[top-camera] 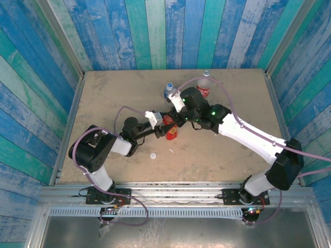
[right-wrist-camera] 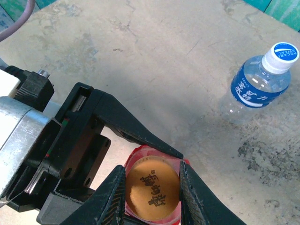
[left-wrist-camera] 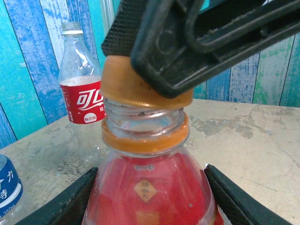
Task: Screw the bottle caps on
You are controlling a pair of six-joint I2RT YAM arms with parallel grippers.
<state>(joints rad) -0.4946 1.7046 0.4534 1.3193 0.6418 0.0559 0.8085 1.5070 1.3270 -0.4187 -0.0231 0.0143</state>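
left gripper [left-wrist-camera: 150, 202] clamps the red bottle [left-wrist-camera: 152, 180], right gripper [right-wrist-camera: 152, 190] pinches the orange cap [left-wrist-camera: 133, 84] crooked on it; i'd level, then twist

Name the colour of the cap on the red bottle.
Orange: small round plastic cap, clearest in the left wrist view.

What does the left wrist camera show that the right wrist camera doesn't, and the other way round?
Left wrist camera: a side view of the orange cap resting atop the neck of the red bottle, threads bare beneath it, and the cola bottle standing behind. Right wrist camera: the cap's printed top from above, and the white cap on the blue-labelled bottle. Both: the orange cap pinched by the right gripper, the red bottle clamped by the left gripper, and part of the blue-labelled bottle.
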